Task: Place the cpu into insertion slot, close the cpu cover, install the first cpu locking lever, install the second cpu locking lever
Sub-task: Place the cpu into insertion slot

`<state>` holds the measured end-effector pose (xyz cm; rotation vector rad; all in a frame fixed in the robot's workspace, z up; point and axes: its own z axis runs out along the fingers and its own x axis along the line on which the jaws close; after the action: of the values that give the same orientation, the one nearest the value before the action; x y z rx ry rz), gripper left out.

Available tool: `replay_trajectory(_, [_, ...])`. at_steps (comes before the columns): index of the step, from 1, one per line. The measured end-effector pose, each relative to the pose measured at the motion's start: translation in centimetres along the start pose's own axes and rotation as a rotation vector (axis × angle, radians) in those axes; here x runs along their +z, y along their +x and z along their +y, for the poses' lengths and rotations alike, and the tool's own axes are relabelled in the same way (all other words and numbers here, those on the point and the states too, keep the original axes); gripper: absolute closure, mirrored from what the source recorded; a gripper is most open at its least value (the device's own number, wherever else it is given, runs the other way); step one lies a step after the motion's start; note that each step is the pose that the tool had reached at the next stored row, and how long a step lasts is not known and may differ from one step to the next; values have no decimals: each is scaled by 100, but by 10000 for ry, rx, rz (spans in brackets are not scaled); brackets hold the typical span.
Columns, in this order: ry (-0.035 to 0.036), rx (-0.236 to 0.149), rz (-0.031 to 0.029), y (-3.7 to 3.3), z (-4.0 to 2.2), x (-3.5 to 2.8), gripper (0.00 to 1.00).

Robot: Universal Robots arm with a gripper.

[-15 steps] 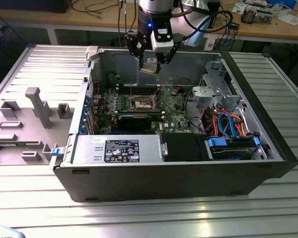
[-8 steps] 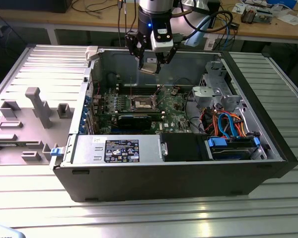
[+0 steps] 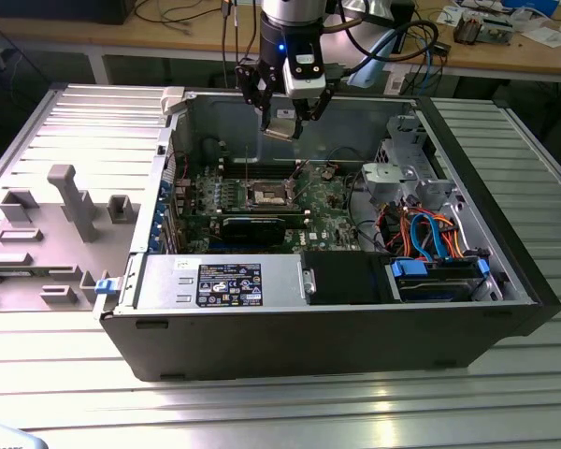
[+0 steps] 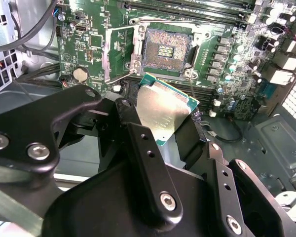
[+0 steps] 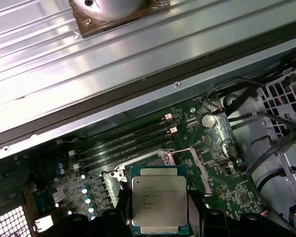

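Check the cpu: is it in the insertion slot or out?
Out. The hand grips the cpu clear of the insertion slot, whose contact field lies bare in the second wrist view.

cpu (image 5: 159, 202): satin silvery metal lid | hand (image 4: 159, 118): matt black | table (image 3: 262, 412): ribbed shiny metal

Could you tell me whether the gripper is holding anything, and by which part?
The gripper holds the cpu, its fingers clamped on two opposite edges, with the chip clear of the open insertion slot.
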<state>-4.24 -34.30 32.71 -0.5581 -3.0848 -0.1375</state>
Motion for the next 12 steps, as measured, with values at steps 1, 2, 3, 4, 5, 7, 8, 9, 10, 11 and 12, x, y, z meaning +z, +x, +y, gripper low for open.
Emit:
replay_trajectory(1, [0,11,-1,0,0,0,45])
replay_trajectory(2, [1,19,-2,0,0,0,45])
replay_trajectory(3, [0,31,-2,0,0,0,45])
replay_trajectory(4, [0,38,-3,0,0,0,45])
replay_trajectory(5, [-1,47,-4,0,0,0,45])
replay_trajectory(7, [-2,76,-7,0,0,0,45])
replay_trajectory(8, [-2,91,-8,0,0,0,45])
replay_trajectory(9, [-2,108,-9,0,0,0,45])
replay_trajectory(10, [-1,115,-10,0,0,0,45])
replay_trajectory(11, [-2,122,-11,0,0,0,45])
replay_trajectory(12, [-2,132,-11,0,0,0,45])
